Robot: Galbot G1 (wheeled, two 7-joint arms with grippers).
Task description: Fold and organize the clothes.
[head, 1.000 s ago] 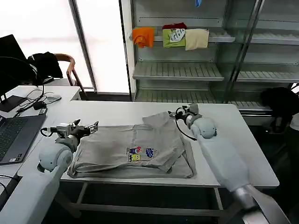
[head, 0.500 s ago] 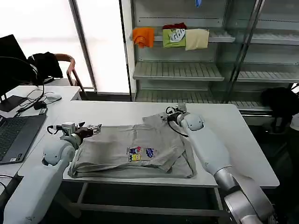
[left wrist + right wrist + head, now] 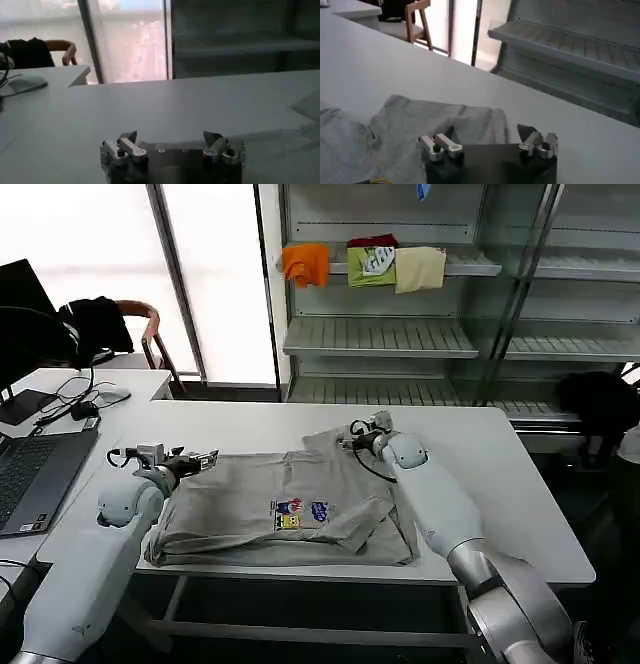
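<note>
A light grey short-sleeved shirt lies spread on the white table, chest print facing up and its sides partly folded in. My left gripper hovers at the shirt's left far corner. It is open, with nothing between its fingers and bare table ahead of it. My right gripper is open over the far sleeve. In the right wrist view that grey sleeve lies just beyond the gripper, whose jaws stand wide apart and empty.
A laptop and cables sit on the desk to the left. A chair with a black jacket stands behind it. Metal shelves behind the table hold folded orange, green and beige garments. A dark object sits at the far right.
My right gripper has moved left along the shirt's far edge to the sleeve. The left gripper has moved lower and slightly right, while its arm has drawn in closer.
</note>
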